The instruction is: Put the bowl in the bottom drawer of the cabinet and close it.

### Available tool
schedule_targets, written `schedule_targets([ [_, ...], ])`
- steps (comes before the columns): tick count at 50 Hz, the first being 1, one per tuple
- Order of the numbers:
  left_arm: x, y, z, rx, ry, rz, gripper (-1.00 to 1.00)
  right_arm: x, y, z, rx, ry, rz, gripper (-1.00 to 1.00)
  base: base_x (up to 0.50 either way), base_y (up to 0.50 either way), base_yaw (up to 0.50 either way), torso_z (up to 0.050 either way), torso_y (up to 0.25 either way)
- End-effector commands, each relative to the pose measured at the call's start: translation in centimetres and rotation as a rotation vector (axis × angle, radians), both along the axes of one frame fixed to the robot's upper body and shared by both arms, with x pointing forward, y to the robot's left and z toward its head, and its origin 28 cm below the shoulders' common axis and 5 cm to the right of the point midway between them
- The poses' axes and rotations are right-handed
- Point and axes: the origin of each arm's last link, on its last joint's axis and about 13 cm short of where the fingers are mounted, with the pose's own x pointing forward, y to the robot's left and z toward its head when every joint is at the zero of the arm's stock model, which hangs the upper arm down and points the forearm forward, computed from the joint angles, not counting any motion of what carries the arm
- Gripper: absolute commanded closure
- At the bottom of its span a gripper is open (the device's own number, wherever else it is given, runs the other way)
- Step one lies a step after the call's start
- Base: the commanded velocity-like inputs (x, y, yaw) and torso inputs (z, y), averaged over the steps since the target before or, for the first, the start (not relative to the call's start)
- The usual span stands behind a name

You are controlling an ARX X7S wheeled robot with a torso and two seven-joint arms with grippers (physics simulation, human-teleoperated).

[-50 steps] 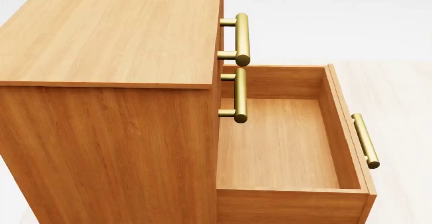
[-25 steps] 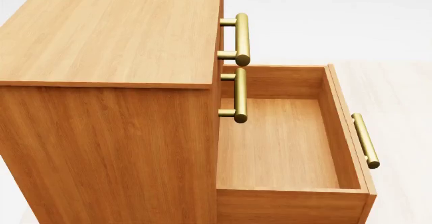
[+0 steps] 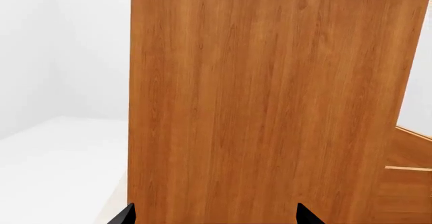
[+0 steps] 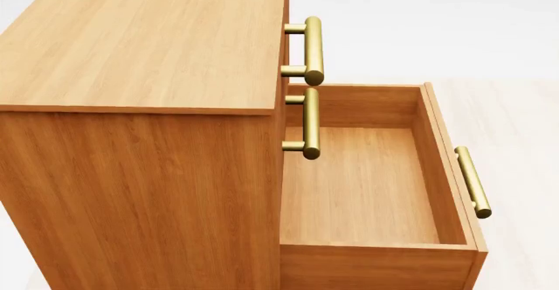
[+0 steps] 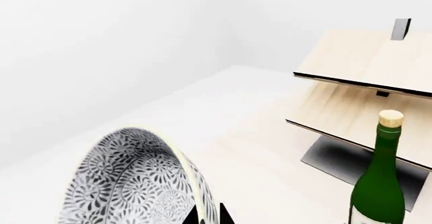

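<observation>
Your right end effector (image 5: 208, 215) grips the bowl (image 5: 135, 181) by its rim; the left end effector (image 3: 213, 216) is open beside the cabinet (image 4: 140, 107), whose bottom drawer (image 4: 371, 185) stands open

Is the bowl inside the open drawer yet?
No, the bottom drawer is open and bare inside, while the bowl shows only at the right gripper.

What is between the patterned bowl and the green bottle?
Nothing. In the right wrist view, only bare pale surface lies between the bowl and the green bottle; the pale wooden rack stands behind the bottle.
</observation>
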Motion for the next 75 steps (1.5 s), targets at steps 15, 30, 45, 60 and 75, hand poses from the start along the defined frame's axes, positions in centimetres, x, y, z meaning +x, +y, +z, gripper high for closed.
schedule_targets([
  [15,0.1,-0.1,0.0,0.002,0.0,-0.008,-1.0,3.9,3.0,5.8,-0.028,-0.057,0.197,1.0,0.0,0.0,0.0,0.0,0.0],
  [30,0.0,0.0,0.1,-0.005,0.003,-0.009,-1.0,6.4,5.8,7.8,-0.073,-0.057,0.311,1.0,0.0,0.0,0.0,0.0,0.001],
  [45,0.0,-0.1,0.2,-0.002,0.001,-0.009,-1.0,7.8,7.2,5.8,-0.011,0.024,0.403,1.0,0.0,0.0,0.0,0.0,0.001],
  [60,0.0,0.0,0.1,-0.004,0.001,-0.01,-1.0,8.2,8.4,3.0,0.046,0.098,0.499,1.0,0.0,0.0,0.0,0.0,0.0],
  [75,0.0,0.0,0.1,-0.005,0.002,-0.01,-1.0,8.2,8.9,1.2,0.065,0.147,0.545,1.0,0.0,0.0,0.0,0.0,0.001],
])
